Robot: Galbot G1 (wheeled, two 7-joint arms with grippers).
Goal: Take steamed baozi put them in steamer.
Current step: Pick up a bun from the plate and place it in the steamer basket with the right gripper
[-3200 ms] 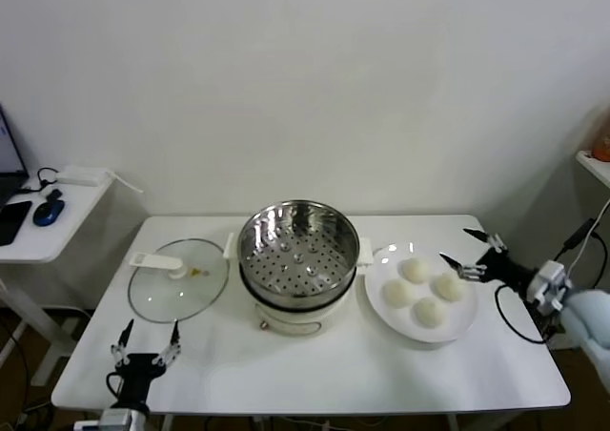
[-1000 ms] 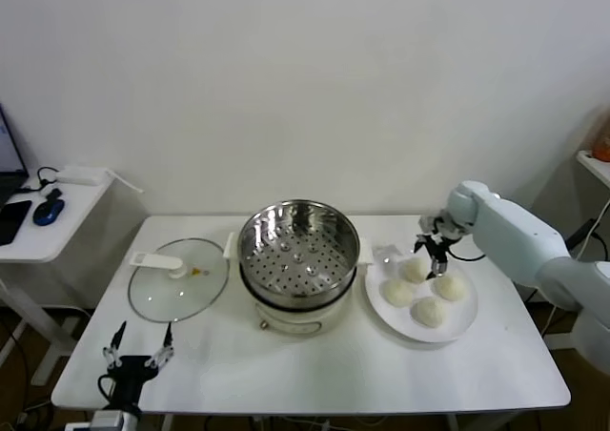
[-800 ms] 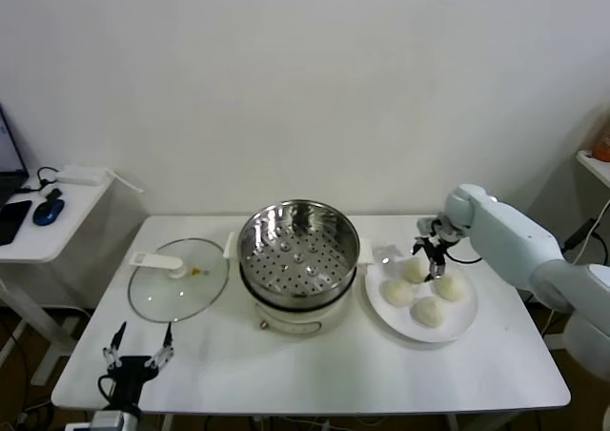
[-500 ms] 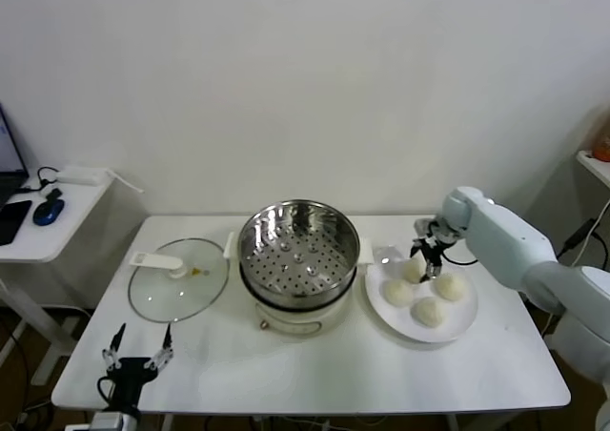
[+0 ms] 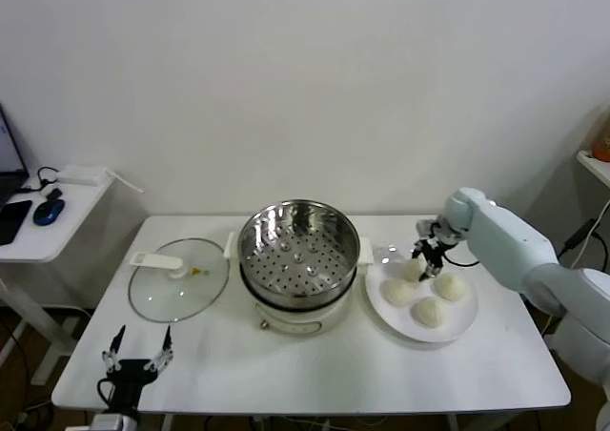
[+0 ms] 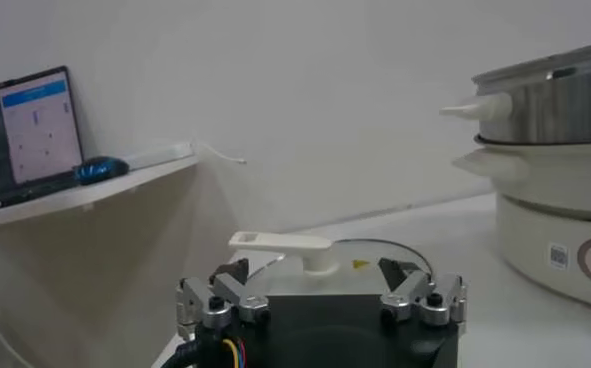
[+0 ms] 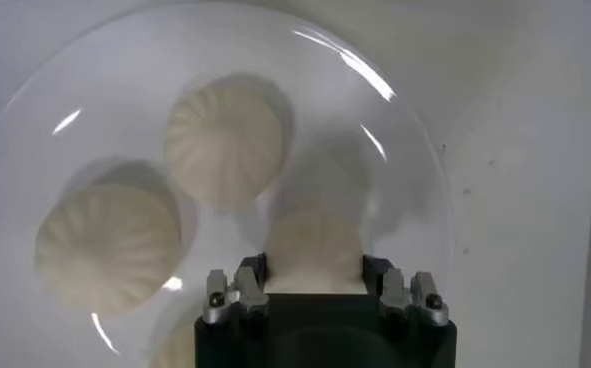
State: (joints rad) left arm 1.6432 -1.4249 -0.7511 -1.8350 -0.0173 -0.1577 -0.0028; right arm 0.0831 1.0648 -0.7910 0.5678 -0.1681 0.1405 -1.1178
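We see our right gripper [image 5: 426,256] over the white plate [image 5: 457,318], its jaws pinching the rear bun of the four steamed baozi [image 5: 427,311]. The other three lie on the plate, just right of the steamer [image 5: 298,250]. Our left gripper [image 5: 136,357] waits at the table's [image 5: 315,374] front left corner, jaws spread, near the glass lid [image 5: 178,278].

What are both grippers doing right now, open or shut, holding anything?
Left gripper: open, holding nothing, parked at the table's front corner.
Right gripper: jaws shut on a steamed baozi on the plate.
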